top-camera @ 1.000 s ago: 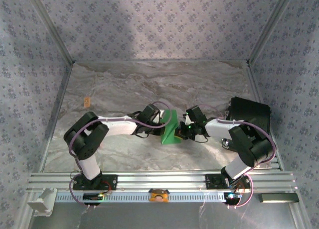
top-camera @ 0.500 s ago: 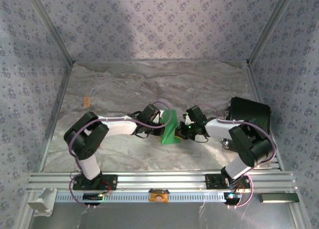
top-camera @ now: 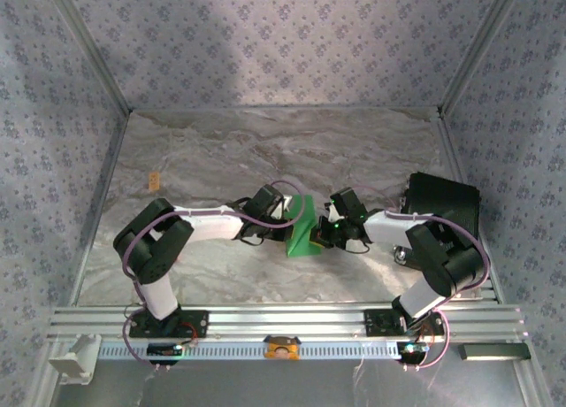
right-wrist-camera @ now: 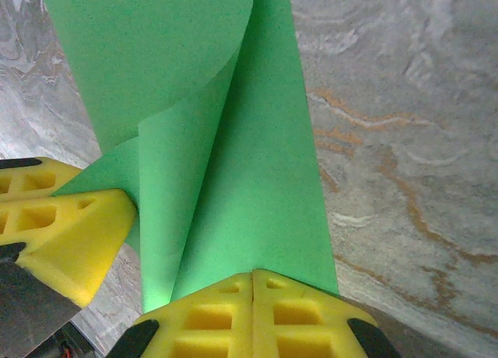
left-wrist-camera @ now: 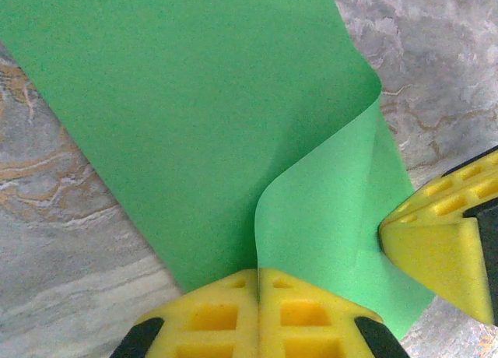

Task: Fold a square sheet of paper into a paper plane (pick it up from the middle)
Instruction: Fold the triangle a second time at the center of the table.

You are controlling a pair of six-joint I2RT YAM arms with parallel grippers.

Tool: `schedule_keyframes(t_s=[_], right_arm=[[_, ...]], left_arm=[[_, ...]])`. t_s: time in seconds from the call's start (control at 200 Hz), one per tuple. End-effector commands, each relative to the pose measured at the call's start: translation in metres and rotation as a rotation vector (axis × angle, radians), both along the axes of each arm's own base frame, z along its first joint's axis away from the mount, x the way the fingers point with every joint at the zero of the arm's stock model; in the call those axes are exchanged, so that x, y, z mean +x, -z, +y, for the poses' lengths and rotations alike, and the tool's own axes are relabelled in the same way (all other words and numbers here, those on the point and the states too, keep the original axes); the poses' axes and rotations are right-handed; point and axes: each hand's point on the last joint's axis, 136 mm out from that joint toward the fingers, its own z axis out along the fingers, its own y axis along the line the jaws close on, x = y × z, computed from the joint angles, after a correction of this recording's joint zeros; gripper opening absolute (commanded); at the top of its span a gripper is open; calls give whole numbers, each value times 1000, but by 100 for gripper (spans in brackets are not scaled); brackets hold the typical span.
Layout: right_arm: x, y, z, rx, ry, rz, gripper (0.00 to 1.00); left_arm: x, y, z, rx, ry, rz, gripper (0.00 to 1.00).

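High rear overview, wrist views close on paper [left-wrist-camera: 194, 101]

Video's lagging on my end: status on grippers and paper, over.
Left gripper shut on the paper. Right gripper shut on it too. Paper curled between them, not pressed flat. Black box at right, apart.

Open desk [top-camera: 283, 142] lay across the far half and the left side, interrupted only by a small orange piece [top-camera: 153, 178] near the left edge. At centre the left pincer [top-camera: 286, 216] and right pincer [top-camera: 322, 236] stood nearly tip to tip, both clamped on the curled square sheet of paper [top-camera: 303, 231], which closed the gap between them. A black box [top-camera: 442, 203] blocked the right edge.
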Motion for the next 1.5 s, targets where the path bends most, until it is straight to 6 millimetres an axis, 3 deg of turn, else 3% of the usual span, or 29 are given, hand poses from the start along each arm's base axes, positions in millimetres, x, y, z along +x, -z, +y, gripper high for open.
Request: schedule_keyframes(t_s=[0.0,0.645,0.869,0.994,1.154,1.359,1.494], right_arm=[[-12,19,-17,-79,19,59,7],[-11,15,-16,-67,19,44,8],[10,-17,-3,27,33,-61,10],[22,-38,14,128,20,-112,5],[32,-46,34,184,2,-123,4],[36,-38,49,205,-16,-96,3],[31,-19,42,150,-4,-49,3]], left_arm=[[2,4,-3,10,14,-8,5],[1,15,0,37,20,5,4],[-4,24,4,50,7,33,3],[-5,26,4,43,-2,42,3],[-5,27,4,49,-3,45,3],[-5,29,4,53,0,50,3],[-5,29,3,55,3,52,3]])
